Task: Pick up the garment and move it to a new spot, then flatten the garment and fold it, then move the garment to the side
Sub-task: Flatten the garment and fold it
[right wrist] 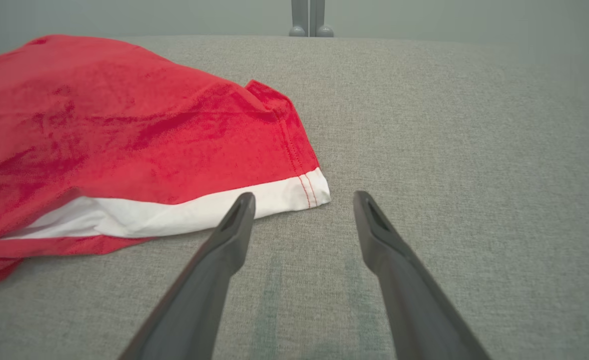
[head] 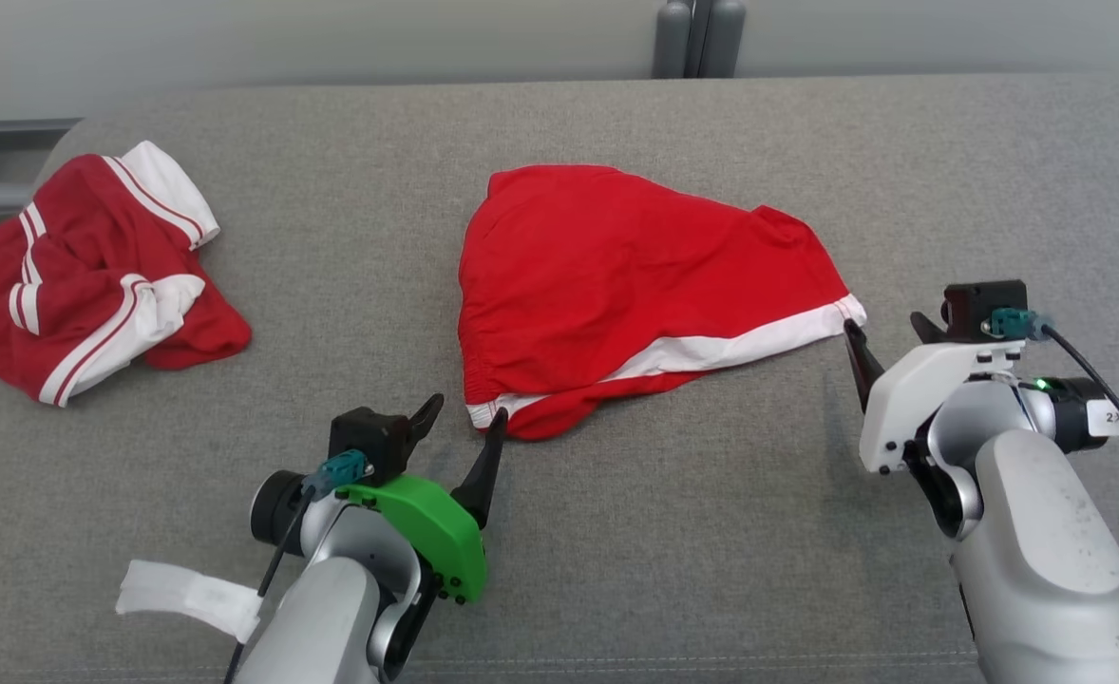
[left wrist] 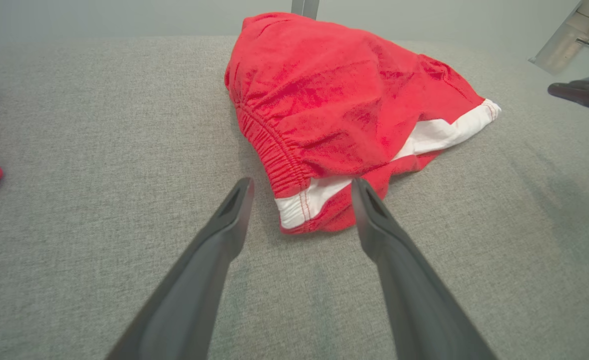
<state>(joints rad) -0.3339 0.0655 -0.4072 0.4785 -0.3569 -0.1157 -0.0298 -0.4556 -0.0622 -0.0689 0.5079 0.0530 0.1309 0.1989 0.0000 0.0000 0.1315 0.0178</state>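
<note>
The garment (head: 616,285) is a pair of red shorts with a white hem band, lying folded over in the middle of the grey surface. It also appears in the left wrist view (left wrist: 334,105) and the right wrist view (right wrist: 124,135). My left gripper (head: 464,413) stands open at its near left corner, the white-banded corner (left wrist: 304,202) just beyond the fingertips. My right gripper (head: 887,328) is open beside the garment's right corner (right wrist: 314,190), its left finger (right wrist: 234,225) next to the white band. Nothing is held.
A second red-and-white garment (head: 94,275) lies crumpled at the far left, near the surface's edge. Grey posts (head: 699,38) stand behind the far edge. A white tag (head: 184,594) hangs by my left forearm. Bare grey fabric (head: 949,190) stretches to the right and front.
</note>
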